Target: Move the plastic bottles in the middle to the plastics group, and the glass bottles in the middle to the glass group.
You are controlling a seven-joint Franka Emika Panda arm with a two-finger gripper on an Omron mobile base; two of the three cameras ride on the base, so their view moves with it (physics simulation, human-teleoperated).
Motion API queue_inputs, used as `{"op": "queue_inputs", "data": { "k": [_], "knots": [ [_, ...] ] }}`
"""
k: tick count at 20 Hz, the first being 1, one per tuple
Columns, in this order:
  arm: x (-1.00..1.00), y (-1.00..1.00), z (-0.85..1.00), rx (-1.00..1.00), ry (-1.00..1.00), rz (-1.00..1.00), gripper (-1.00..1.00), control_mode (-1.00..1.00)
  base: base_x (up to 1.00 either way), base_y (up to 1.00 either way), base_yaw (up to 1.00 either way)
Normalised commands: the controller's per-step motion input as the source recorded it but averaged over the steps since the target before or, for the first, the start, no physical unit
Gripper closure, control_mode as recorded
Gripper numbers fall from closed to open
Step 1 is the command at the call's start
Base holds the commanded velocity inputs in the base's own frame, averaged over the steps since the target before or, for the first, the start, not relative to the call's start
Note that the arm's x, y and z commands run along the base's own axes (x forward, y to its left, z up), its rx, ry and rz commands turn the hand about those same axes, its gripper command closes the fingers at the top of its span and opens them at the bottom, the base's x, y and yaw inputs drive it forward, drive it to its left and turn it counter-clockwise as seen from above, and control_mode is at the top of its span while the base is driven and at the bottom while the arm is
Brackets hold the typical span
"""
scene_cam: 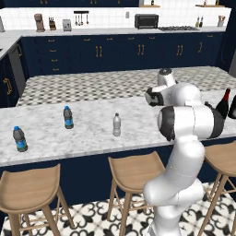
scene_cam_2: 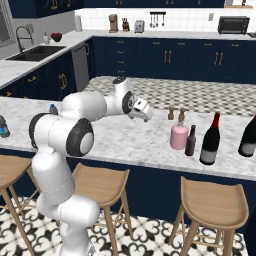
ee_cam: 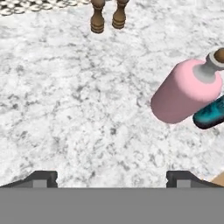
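Three wooden bar stools [scene_cam_2: 212, 202] nearest, white marble island counter [scene_cam_2: 125, 140], gripper [ee_cam: 111, 177] jaws wide apart over bare marble, squat pink stoppered bottle [scene_cam_2: 178, 136] touching slim dark brown bottle [scene_cam_2: 190, 142], clear white-capped bottle [scene_cam: 116, 125] mid-counter, navy cabinets [scene_cam: 115, 50] behind, rightmost tall dark red-foil wine bottle [scene_cam_2: 249, 136] edge-cropped.

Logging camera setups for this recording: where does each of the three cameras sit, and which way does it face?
Left base view: behind the arm to its left, facing the counter; the arm rises at lower right.
Right base view: behind to its right, same counter; the arm rises at lower left, hand above the marble.
Hand view: on the hand, looking down at the counter; finger tips at the bottom.
Right base and hand views share the pink bottle.
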Motion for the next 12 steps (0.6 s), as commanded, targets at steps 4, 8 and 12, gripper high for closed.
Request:
{"op": "queue_inputs", "data": {
  "k": [4, 8, 12],
  "knots": [
    [-0.16, 0.84, 0.0, 0.0, 0.0, 0.68, -1.0, -1.0, 0.0, 0.0, 0.0],
    [-0.05, 0.85, 0.02, 0.0, 0.03, 0.65, -1.0, -1.0, 0.0, 0.0, 0.0],
    [0.04, 0.91, 0.05, 0.0, 0.01, 0.5, -1.0, -1.0, 0.0, 0.0, 0.0]
  ]
}}
